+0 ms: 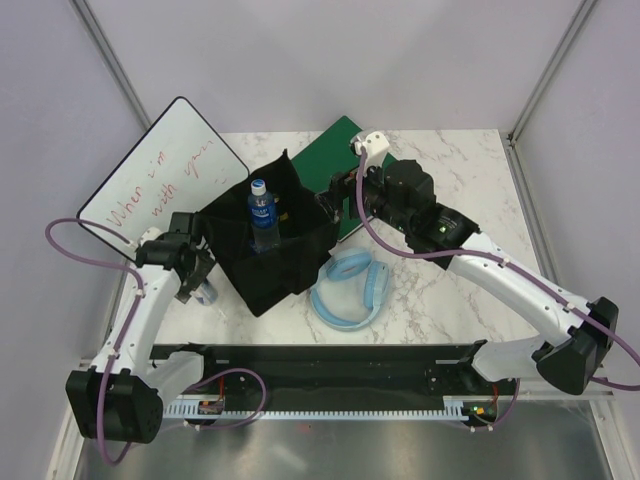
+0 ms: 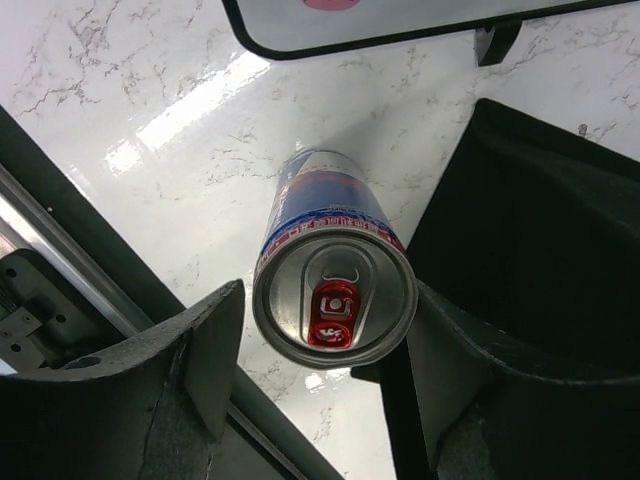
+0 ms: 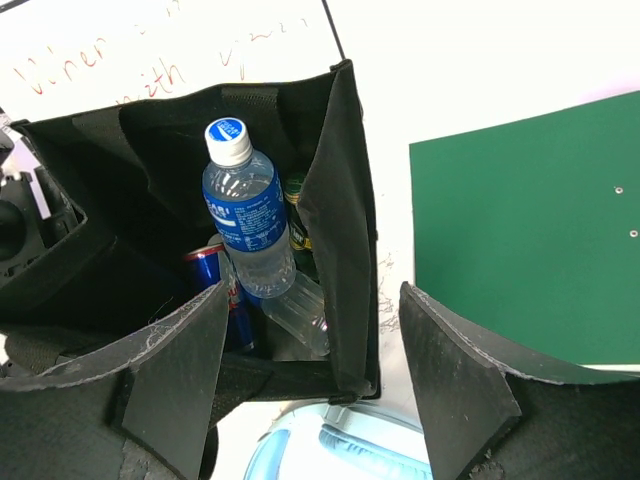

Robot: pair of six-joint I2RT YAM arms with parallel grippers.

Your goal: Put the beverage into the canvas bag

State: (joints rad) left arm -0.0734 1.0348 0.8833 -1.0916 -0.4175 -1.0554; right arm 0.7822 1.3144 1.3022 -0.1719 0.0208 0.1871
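Top view, beverage: can (image 1: 206, 293) stands on the table (image 1: 450, 160), just left of the canvas bag (image 1: 285, 262), under the left pincer (image 1: 200, 277).
Top view, room: whiteboard (image 1: 160, 180) close behind; judge a straight lift is needed before crossing the bag's rim.
Left wrist, grip: fingers apart astride the can, gap on one side; centre first, then close.
Right wrist, right pincer (image 3: 312, 320): apart, clamping nothing, bag wall beyond its fingers.
Right wrist, mouth: bottle (image 3: 245, 210) upright inside; free room looks tight, so aim beside it.

Lab test booth: plain white walls (image 1: 300, 60) framing a marble tabletop (image 1: 450, 180).
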